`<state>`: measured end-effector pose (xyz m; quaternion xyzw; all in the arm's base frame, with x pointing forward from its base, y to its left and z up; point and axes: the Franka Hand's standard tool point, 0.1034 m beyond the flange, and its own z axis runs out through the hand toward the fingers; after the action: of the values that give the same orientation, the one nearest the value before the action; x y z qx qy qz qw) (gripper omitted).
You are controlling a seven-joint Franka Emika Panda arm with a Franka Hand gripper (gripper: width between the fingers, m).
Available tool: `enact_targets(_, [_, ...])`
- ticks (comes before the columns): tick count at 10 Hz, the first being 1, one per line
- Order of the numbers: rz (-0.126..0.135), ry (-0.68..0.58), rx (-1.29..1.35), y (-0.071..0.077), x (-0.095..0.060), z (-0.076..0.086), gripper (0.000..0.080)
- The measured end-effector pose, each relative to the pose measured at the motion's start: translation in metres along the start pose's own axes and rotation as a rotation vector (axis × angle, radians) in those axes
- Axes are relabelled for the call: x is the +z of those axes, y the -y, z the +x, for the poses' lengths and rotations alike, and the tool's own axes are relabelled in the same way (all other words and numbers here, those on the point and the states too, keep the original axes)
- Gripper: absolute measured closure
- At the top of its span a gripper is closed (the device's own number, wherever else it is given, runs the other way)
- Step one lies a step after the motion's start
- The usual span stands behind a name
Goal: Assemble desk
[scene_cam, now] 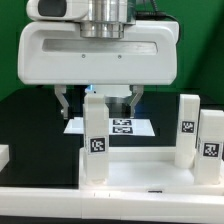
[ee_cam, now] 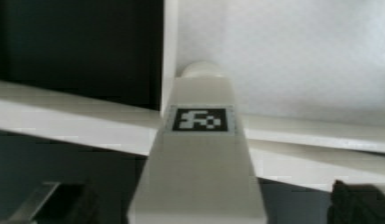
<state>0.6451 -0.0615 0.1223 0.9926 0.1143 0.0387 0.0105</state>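
The white desk panel (scene_cam: pixel 140 168) lies flat at the front of the exterior view. A white square leg (scene_cam: pixel 95 135) with a black-and-white tag stands upright at the panel's left corner. My gripper (scene_cam: pixel 100 103) hangs over the leg's top, one finger on each side and clear of it, so it is open. In the wrist view the leg (ee_cam: pixel 203 150) rises between my dark fingers (ee_cam: pixel 64 200), with a gap on both sides, and the panel (ee_cam: pixel 287 70) lies beneath. Two more tagged legs (scene_cam: pixel 187 125) (scene_cam: pixel 212 140) stand upright at the panel's right side.
The marker board (scene_cam: pixel 120 127) lies on the black table behind the panel, under the gripper. A small white part (scene_cam: pixel 3 155) shows at the exterior view's left edge. A green wall stands behind.
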Motion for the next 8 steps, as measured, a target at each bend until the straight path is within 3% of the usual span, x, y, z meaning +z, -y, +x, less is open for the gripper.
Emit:
enact_targets(1, [0.001, 0.002, 0.005, -0.0008, 0.0001, -0.0007, 0.0151])
enact_targets(3, [0.001, 0.002, 0.005, -0.0007, 0.0004, -0.0010, 0.0425])
enact_targets(4, [0.001, 0.002, 0.005, -0.0006, 0.0004, -0.0009, 0.0509])
enact_targets(8, [0.004, 0.001, 0.154, -0.0002, 0.0006, -0.0010, 0.0509])
